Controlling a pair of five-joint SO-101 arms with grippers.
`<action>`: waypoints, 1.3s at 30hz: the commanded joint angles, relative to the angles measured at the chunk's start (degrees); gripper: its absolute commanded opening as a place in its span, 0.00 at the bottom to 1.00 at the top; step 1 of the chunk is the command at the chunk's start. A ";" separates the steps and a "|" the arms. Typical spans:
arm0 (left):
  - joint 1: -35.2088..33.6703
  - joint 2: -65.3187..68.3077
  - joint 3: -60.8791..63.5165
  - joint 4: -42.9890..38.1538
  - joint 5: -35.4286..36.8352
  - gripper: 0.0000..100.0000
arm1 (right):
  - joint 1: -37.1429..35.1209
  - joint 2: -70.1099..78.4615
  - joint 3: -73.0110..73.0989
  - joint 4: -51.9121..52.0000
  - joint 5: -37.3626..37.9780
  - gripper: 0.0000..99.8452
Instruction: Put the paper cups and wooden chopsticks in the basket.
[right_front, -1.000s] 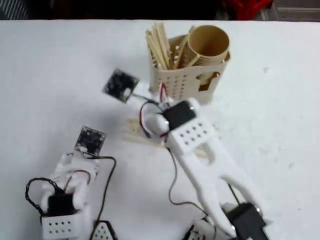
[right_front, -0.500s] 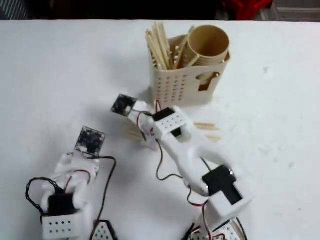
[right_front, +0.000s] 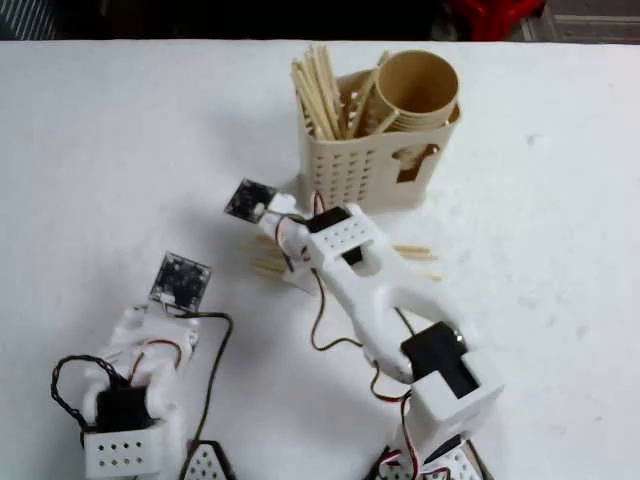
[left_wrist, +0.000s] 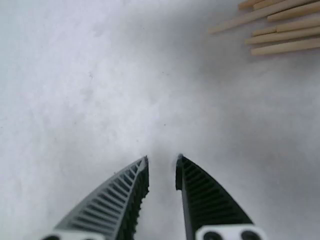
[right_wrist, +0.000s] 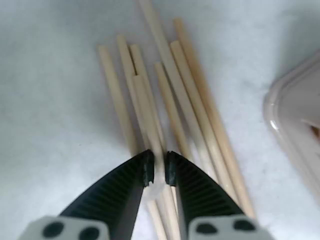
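Wooden chopsticks (right_wrist: 182, 95) loose on the table (right_wrist: 50, 75), right gripper (right_wrist: 159, 167) narrow around one, left gripper (left_wrist: 162, 160) slightly apart

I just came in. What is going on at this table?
Two robot arms stand at a white table. The right tool is down over loose wooden chopsticks lying in front of the basket, and it appears to pinch one of them. The basket already holds stacked paper cups and a bundle of chopsticks. The left tool is slightly open above bare table, off to the side.
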 joint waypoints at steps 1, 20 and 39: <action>0.66 -0.48 -0.18 0.35 0.00 0.11 | -0.66 -0.13 -0.09 1.80 0.53 0.12; 0.66 -0.48 -0.18 0.35 0.00 0.11 | -0.04 -24.92 -1.76 8.22 -5.10 0.02; 0.66 -0.48 -0.18 0.35 0.00 0.11 | 9.63 -33.27 -38.86 -11.82 -23.65 0.02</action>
